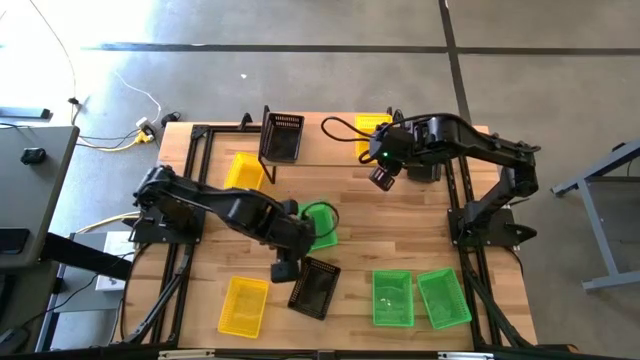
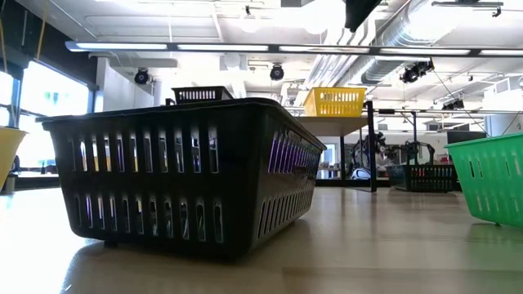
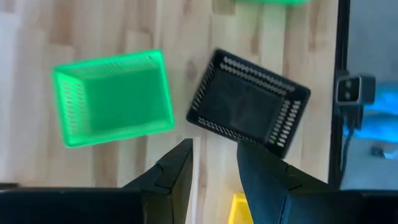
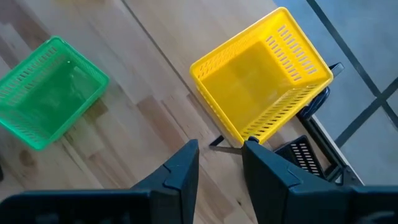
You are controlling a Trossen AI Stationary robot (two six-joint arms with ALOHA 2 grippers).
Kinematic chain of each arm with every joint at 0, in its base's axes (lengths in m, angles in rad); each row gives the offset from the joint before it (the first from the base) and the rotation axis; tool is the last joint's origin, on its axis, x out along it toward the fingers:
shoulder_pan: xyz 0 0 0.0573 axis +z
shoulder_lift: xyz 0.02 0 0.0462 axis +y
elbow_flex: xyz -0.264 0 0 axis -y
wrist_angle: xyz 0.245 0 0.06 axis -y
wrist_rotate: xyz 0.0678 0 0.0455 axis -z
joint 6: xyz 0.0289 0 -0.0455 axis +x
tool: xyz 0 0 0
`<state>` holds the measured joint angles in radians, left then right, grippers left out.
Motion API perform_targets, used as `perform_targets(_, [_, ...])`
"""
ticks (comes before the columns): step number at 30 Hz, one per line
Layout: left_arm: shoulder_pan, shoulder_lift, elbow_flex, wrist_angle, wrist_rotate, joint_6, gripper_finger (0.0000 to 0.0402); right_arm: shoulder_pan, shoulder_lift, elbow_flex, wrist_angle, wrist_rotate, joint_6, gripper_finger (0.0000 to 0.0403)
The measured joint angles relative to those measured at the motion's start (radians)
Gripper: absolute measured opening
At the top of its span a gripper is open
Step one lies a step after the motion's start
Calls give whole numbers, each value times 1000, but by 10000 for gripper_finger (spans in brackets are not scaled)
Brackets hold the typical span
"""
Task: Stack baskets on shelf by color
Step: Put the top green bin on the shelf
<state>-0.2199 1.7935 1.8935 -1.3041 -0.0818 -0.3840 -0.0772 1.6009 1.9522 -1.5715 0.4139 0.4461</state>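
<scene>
The shelf [image 1: 330, 150] runs along the table's [image 1: 350, 255] far edge, bearing a black basket [image 1: 282, 136] toward its left end and a yellow basket [image 1: 368, 135] toward its right. The right gripper [image 1: 383, 178] hovers just before that yellow one, fingers apart, empty. The left gripper [image 1: 282, 268] hangs mid-table, released, high above the table, short of another black basket [image 1: 314, 287].

A grey concrete floor [image 1: 300, 70] with dark seam lines surrounds the butcher-block tabletop [image 1: 350, 245]. White and yellow cables [image 1: 120, 125] trail across it. Across the room, long ceiling strip lights [image 2: 245, 46], exposed silver ducts [image 2: 392, 41] and a bright window [image 2: 37, 114] show.
</scene>
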Motion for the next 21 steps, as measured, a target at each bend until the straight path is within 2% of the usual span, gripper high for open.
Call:
perform_targets(5, [2,65,0,-5,22,65,115,0,-1,0,0,-4,-8,110])
perform_targets(14, [4,193,0,11,-39,166,115,0,-3,0,0,-4,-50,110])
perform_targets(21, [12,243,0,73,-111,168,115,0,-3,-1,0,-5,-71,110])
